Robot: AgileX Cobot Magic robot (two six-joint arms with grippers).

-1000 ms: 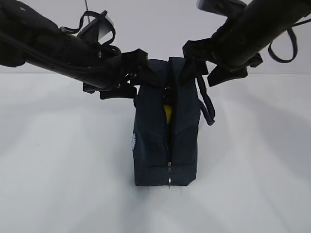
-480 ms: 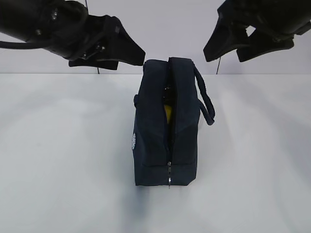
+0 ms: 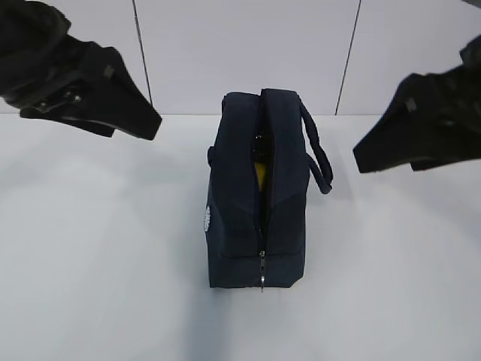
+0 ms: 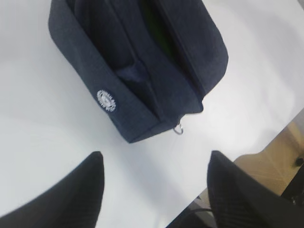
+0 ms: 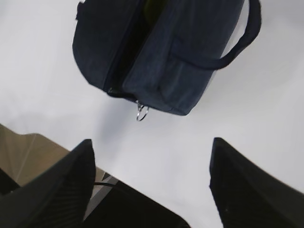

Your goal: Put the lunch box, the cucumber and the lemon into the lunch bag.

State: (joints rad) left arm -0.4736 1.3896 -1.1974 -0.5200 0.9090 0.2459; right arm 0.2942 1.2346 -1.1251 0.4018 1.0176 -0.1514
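A second ago both arms were crowded over the top of the lunch bag (image 3: 259,203), their grippers down at its mouth; now they have drawn up and out to either side, the left gripper (image 3: 113,113) well off to the bag's left and the right gripper (image 3: 398,147) well off to its right, neither touching it. In the wrist views each pair of jaws stands wide apart with nothing between them, the left gripper (image 4: 154,190) looking down on the bag's logo side and the right gripper (image 5: 152,190) on its handle side. The bag stands upright on the white table (image 3: 98,286), in the same spot as before, its zipper partly undone so that a slit runs up the near end to the top. Through that slit a patch of the lemon (image 3: 260,177) shows yellow, and the left wrist view catches a strip of green, probably the cucumber (image 4: 159,31). The lunch box cannot be seen; nothing lies on the table beside the bag. Judging by the empty grippers and cleared table, the loading looks finished and the arms appear to be retreating.
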